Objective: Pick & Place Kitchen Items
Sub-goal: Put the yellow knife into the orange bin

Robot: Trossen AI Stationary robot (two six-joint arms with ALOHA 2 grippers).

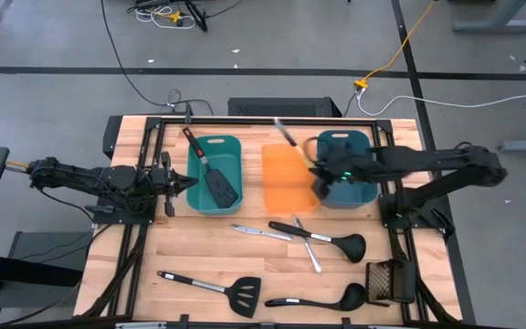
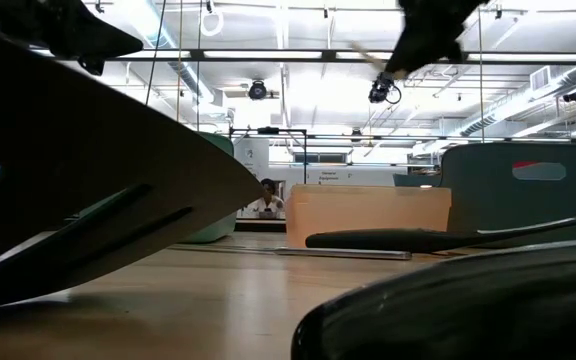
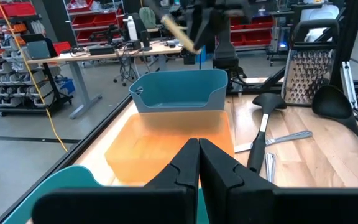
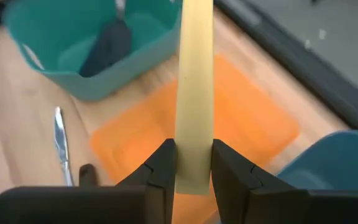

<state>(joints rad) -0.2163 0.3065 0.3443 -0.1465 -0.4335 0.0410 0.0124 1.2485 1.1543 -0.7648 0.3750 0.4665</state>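
Where gripped, pale yellow knife handle (image 4: 194,93)

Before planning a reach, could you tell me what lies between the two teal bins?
The orange bin sits between the left teal bin and right teal bin, clearest in the high view.

Left gripper (image 3: 199,163) low in front, fingers pressed together. Just beyond, orange bin (image 3: 166,146), then dark teal bin (image 3: 180,91). Above that bin, other arm's gripper (image 3: 205,22) clamping a pale-handled utensil (image 3: 178,30). On wooden table (image 3: 319,146): black ladle (image 3: 263,124), silver knives (image 3: 272,144), metal grater (image 3: 308,70).
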